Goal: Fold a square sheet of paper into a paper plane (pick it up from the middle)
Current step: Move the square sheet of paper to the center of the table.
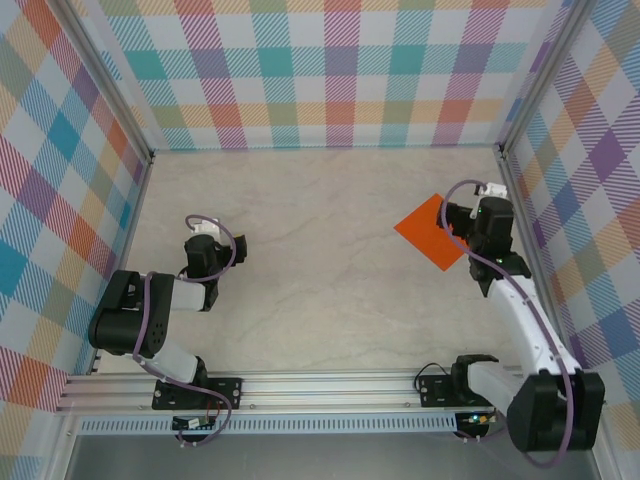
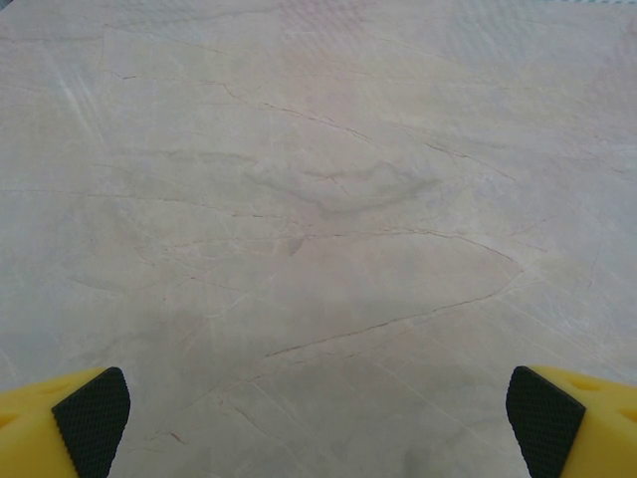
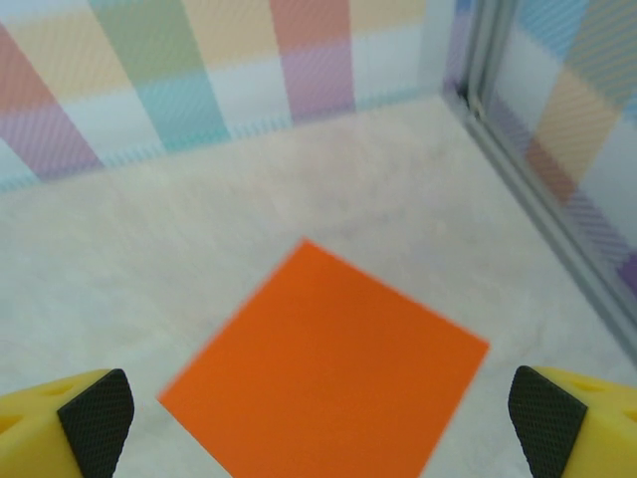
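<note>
Beneath the wide-open right claw [image 3: 318,423], the square sheet of paper [image 3: 328,354]; beneath the wide-open left claw [image 2: 318,418], marbled tabletop [image 2: 318,199].

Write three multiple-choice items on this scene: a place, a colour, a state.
1. Where does the square sheet of paper lie?
A) beside the left arm's base
B) on the right side of the table, by the right gripper
C) against the back wall
2. Its colour?
A) green
B) white
C) orange
3. Its state?
A) flat, unfolded
B) folded into a dart
C) held in the air
Answers: B, top view shows it near the right wall; C, plainly orange; A, lies flat, uncreased.
</note>
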